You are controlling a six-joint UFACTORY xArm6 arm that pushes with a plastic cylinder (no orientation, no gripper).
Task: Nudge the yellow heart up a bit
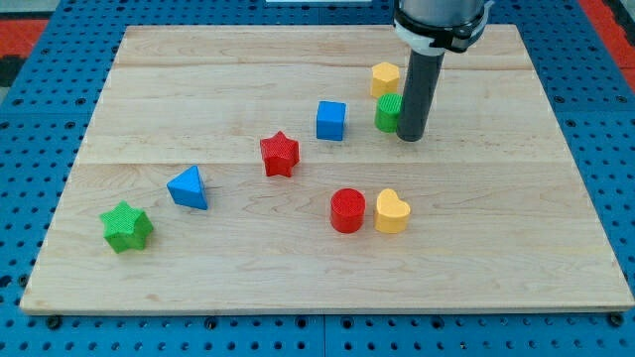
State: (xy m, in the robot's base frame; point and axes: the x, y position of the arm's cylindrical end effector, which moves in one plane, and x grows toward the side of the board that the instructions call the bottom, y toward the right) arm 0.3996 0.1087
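Yellow heart (392, 211) lies near the view's bottom, close to the red cylinder (347, 210) on its left. My tip (411, 137) holds nothing, well behind it, right against the green block (386, 113).

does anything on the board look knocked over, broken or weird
Nothing stands out. All the blocks sit flat on the board. My tip is right beside the green block, well behind the yellow heart, which sits next to the red cylinder.
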